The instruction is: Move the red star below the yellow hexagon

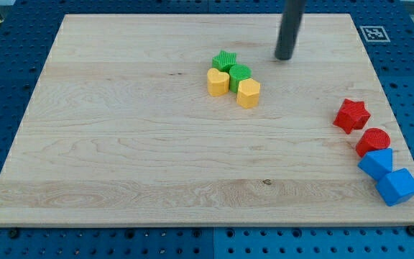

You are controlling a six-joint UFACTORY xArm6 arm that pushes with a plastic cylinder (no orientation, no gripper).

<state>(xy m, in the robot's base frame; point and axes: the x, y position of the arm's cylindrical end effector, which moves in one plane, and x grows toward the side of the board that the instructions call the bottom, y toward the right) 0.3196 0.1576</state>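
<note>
The red star [351, 115] lies near the board's right edge. The yellow hexagon [248, 93] sits near the middle top of the board, in a tight cluster with a yellow block [218, 82], a green star [225, 60] and a green round block [239, 73]. My tip [284, 57] is at the view's top, up and to the right of the cluster and far up-left of the red star. It touches no block.
A red round block [373, 141] sits just below the red star. Two blue blocks [376, 164] [398, 186] lie below it at the board's lower right edge. The wooden board [121, 158] rests on a blue perforated table.
</note>
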